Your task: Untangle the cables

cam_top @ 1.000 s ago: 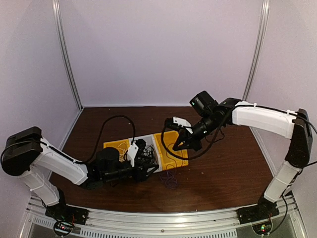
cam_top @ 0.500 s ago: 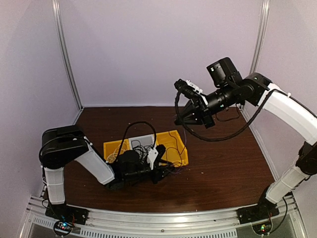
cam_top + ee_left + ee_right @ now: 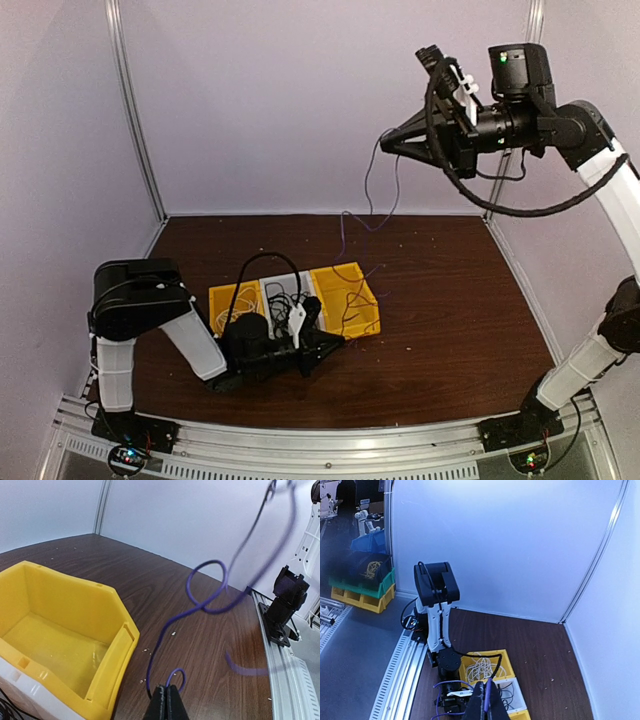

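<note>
A purple cable (image 3: 343, 235) stretches from high in the air down to the table. My right gripper (image 3: 384, 143) is raised at the upper right and shut on the cable's upper part (image 3: 487, 692). My left gripper (image 3: 337, 342) lies low on the table in front of the bins, shut on the cable's lower end, where a small loop (image 3: 178, 676) sticks out beside the fingertips. The cable curls in a ring (image 3: 207, 587) above the wood. A white cable (image 3: 482, 666) lies coiled in a yellow bin (image 3: 225, 295). Black cables (image 3: 510, 694) lie in the white bin (image 3: 284, 283).
A second yellow bin (image 3: 112, 645) stands just behind my left gripper, with no cable showing in its visible part. The right arm's base (image 3: 286, 605) sits on the rail at the table's near edge. White walls and corner posts enclose the brown table (image 3: 450, 300).
The right arm rose high and to the right, drawing the purple cable up off the table. The left gripper moved in by the bins and closed on the cable's lower end.
</note>
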